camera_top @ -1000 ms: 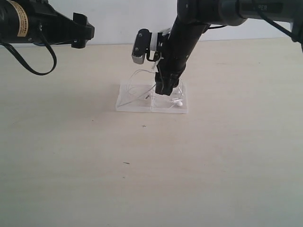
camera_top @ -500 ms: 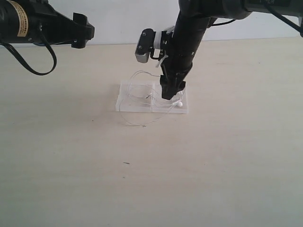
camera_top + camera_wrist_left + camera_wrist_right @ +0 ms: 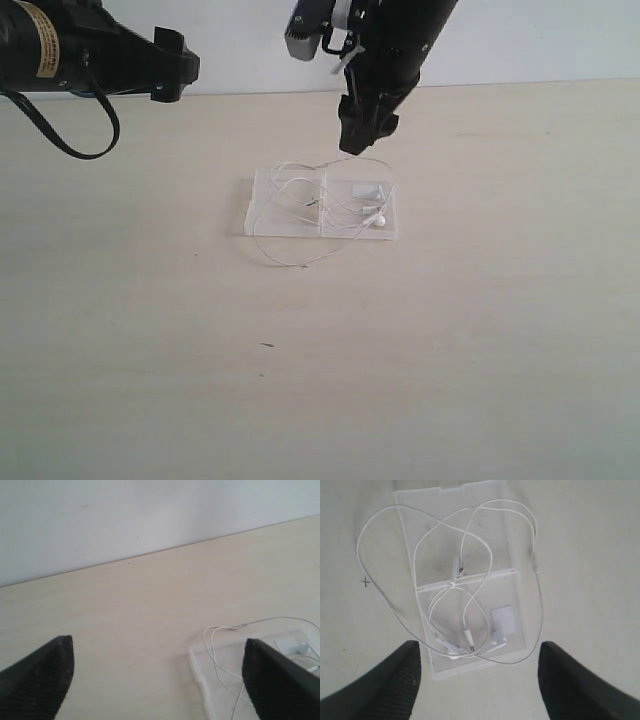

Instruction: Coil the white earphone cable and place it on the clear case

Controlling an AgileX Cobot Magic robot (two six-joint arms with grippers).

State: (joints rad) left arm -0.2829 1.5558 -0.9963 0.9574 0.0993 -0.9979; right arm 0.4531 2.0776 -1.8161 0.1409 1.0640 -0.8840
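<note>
Cable: we see the white earphone cable (image 3: 315, 205) lying in loose loops across both halves of the clear case (image 3: 262, 226), not a tight coil.
Overhang: one big loop spills off the case's near-left side onto the table (image 3: 450, 330); a thin arc also runs just past the far edge.
Earbuds: we spot an earbud (image 3: 378, 219) on the right half, near the small white label (image 3: 368, 189).
Case: flat on the table, approx. mid-scene in the ext. view, two halves side by side.
Right gripper (image 3: 360, 140): hangs above the case's far edge, pointing down, clear of cable and case. In the wrist view its fingers (image 3: 395, 685) stand wide apart w/ nothing betw. them.
Left gripper (image 3: 175, 66): raised at the far left, well apart from the case. We see its fingers (image 3: 40, 675) spread wide, empty.
</note>
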